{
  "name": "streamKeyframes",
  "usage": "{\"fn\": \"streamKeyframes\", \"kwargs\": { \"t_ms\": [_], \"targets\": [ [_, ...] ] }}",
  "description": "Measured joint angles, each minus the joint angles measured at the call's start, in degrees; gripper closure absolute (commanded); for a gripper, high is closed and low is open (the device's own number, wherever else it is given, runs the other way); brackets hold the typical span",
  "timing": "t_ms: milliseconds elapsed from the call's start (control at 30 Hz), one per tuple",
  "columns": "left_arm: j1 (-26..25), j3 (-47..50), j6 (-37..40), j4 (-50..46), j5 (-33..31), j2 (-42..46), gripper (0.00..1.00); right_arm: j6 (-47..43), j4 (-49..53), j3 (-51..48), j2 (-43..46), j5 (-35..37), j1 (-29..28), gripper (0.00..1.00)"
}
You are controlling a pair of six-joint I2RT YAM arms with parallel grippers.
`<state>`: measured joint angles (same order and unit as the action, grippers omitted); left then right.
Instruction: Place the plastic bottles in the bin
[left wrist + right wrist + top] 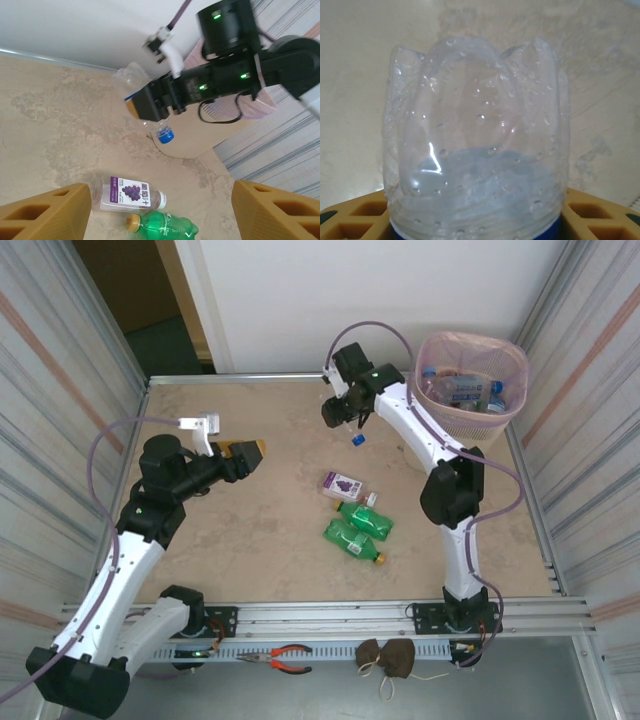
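My right gripper (341,416) hangs above the far middle of the table, shut on a clear plastic bottle (475,150) whose blue cap (357,439) points down. In the left wrist view that bottle (131,77) is lifted off the table. The pale-pink bin (470,412) stands at the far right corner with several bottles inside. On the table lie a clear bottle with a purple label (343,485) and two green bottles (365,519) (352,540). My left gripper (245,450) is open, raised at the left. Its fingers (45,212) frame the purple-label bottle (127,192) and a green bottle (165,225).
Striped curtains close in the table on the left and right, and a white wall stands at the back. Red-handled pliers (285,660) and a brown pouch (385,655) lie by the front rail, below the arm bases.
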<state>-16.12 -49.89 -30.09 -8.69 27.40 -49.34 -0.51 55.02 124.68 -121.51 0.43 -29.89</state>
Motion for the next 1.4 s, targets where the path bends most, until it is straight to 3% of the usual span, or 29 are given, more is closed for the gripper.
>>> {"fn": "streamKeyframes", "kwargs": {
  "t_ms": [233, 500, 767, 1067, 1400],
  "targets": [
    [0.0, 0.0, -0.2, 1.3, 0.0, -0.5, 0.26, -0.2, 1.6, 1.8, 7.4, -0.1, 1.3, 0.43],
    [0.0, 0.0, -0.4, 1.9, 0.5, -1.5, 0.26, 0.0, 1.6, 2.3, 15.9, -2.1, 6.9, 0.43],
    [0.0, 0.0, -1.3, 3.0, 1.4, -2.6, 0.27, 2.2, 0.3, 2.3, 22.3, -6.8, 17.6, 0.43],
    [0.0, 0.0, -1.5, 3.4, 1.7, -3.3, 0.27, 5.8, -0.7, 2.1, 23.0, -11.0, 30.1, 0.44],
    [0.0, 0.0, -1.7, 4.3, 1.7, -3.3, 0.27, 8.7, -4.2, -7.3, 22.9, -12.5, 39.8, 0.44]
  ]
}}
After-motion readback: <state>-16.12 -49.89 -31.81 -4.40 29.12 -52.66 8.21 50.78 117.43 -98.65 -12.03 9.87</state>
